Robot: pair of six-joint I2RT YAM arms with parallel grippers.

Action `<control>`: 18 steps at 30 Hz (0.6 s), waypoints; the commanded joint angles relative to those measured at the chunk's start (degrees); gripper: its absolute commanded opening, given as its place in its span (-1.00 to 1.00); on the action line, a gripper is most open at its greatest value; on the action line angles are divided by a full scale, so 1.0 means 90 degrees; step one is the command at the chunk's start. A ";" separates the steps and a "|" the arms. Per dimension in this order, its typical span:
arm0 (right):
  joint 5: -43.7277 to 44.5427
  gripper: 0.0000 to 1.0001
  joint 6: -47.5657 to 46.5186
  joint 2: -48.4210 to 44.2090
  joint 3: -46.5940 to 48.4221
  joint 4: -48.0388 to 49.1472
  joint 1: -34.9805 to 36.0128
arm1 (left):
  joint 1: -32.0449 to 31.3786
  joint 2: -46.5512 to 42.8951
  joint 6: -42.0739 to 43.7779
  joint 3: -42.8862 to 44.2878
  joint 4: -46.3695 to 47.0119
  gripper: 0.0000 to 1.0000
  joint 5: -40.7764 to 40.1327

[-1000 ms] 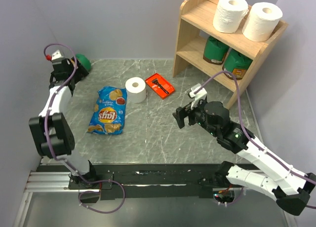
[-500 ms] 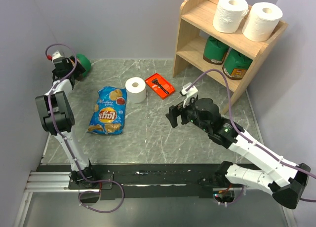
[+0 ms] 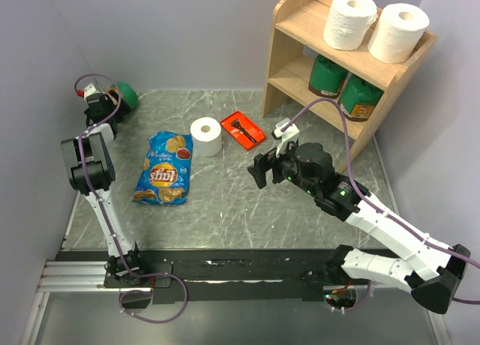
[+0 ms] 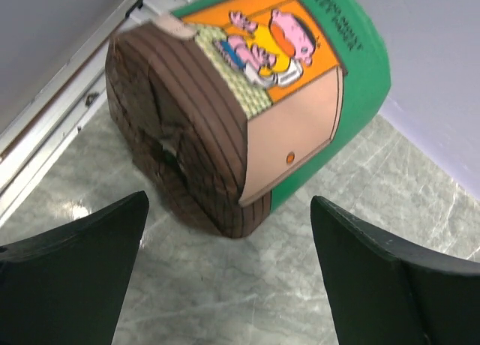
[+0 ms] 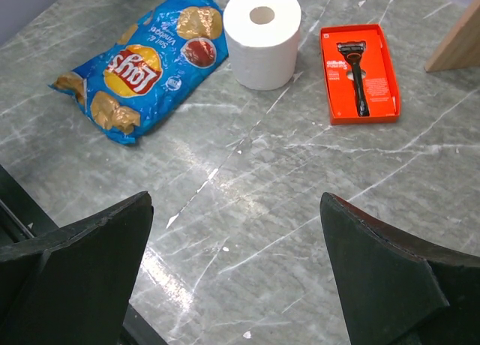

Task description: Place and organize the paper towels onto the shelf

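Right gripper (image 5: 234, 206) holds its jaws wide apart and empty, on the near side of the upright white paper-towel roll (image 5: 262, 37) on the grey marble table (image 3: 225, 202). Two matching rolls (image 3: 349, 20) (image 3: 398, 32) top the light wooden shelf (image 3: 300, 22), far right. Blue chip bag (image 3: 165, 167) on the left and orange razor pack (image 3: 242, 129) on the right flank the roll, so spread jaws may snag either. Left gripper (image 4: 229, 202), also parted, faces a green-wrapped paper-towel roll far left.

The blue chip bag (image 5: 139, 64) bears the Lay's logo; the green roll (image 4: 247, 112) label's print is unreadable.
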 commanded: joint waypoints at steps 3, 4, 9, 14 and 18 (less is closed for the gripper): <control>0.0058 0.99 -0.0042 0.0030 0.0371 0.0238 0.0031 | 0.0079 0.0179 -0.0030 0.0477 0.0749 0.87 0.0253; 0.0048 0.99 -0.0042 0.0030 0.0381 0.0248 0.0031 | 0.0089 0.0199 -0.0040 0.0497 0.0779 0.86 0.0302; 0.0009 0.99 -0.0062 0.0010 0.0450 0.0257 0.0041 | 0.0089 0.0248 -0.0011 0.0477 0.1013 0.82 0.0497; 0.0029 0.99 -0.0091 0.0020 0.0420 0.0316 0.0031 | 0.0089 0.0511 -0.0098 0.0712 0.1023 0.74 0.0615; 0.0116 0.99 -0.0149 0.0088 0.0489 0.0228 0.0031 | 0.0089 0.0541 -0.0206 0.0653 0.1267 0.65 0.0683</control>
